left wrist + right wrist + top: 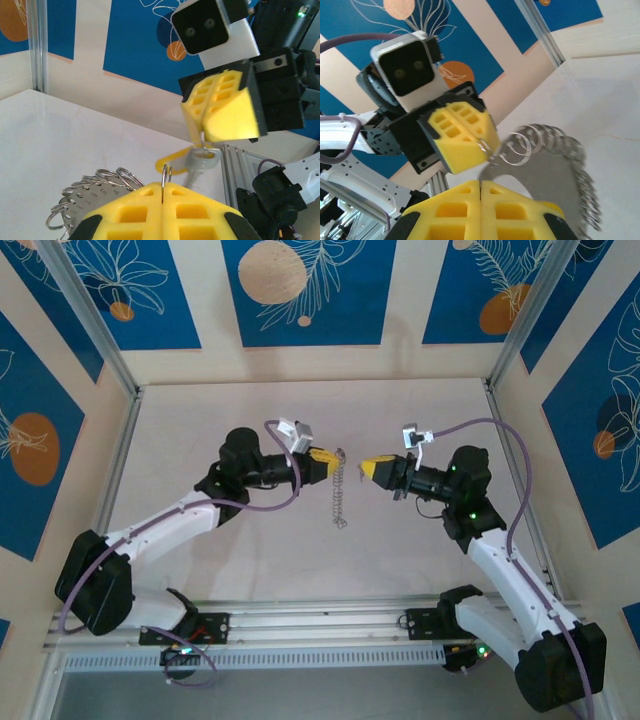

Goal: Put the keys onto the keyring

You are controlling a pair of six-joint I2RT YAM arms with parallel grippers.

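1. Top external view: the left end effector (328, 457) and right end effector (368, 468) are seen tip to tip above the table (200, 420). The right one sits at 3 o'clock of the left, with a small gap between them.
2. The left end effector is clamped shut on the keyring (165, 176), which is pinched upright in the left wrist view. A bunch of rings (95, 187) is hung off it toward 9 o'clock.
3. The right end effector is closed as well. The key (192, 162) is gripped and dangles at 6 o'clock under its fingertips, with the yellow head pointed toward 9 o'clock.
4. The key is found near the keyring, at roughly 1 o'clock of it, and not touching as far as can be told.
5. The step in hand is judged to be the threading. Both parts are held, and the key is not yet on.
6. Next, the key's hole would need to be lined up with the ring's split end and slid on. Pretty fine alignment is called for, and a slip looks easy.
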